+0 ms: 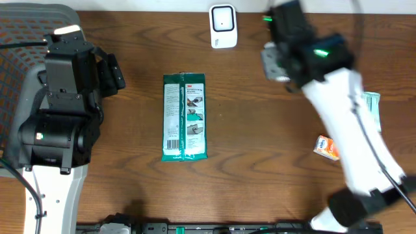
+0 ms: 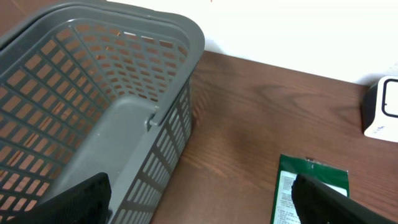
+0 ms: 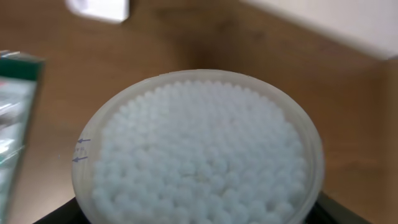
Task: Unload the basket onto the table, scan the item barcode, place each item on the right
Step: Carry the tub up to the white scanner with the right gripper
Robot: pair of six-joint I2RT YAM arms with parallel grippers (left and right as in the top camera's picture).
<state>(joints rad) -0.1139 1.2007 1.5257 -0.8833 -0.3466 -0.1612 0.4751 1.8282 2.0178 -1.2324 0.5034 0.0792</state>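
The right claw (image 3: 199, 219) is nearly cut off at the frame's bottom edge, clamped on a round tub of cotton swabs (image 3: 199, 149) that fills its view, with no barcode visible. The scanner (image 1: 222, 26) stands near. The left claw (image 2: 205, 208) gapes wide and empty beside the basket (image 2: 186, 43). A green packet (image 1: 185, 117) lies mid-table.

The left arm (image 1: 62, 117) stands folded at the left edge of the table, and the left gripper (image 1: 116, 73) holds its fingers (image 2: 78, 200) wide apart (nothing is between them). The right arm (image 1: 351, 130) stretches from the near right corner toward the far edge; the right gripper (image 1: 278, 60) clasps a round tub (image 3: 199, 149).
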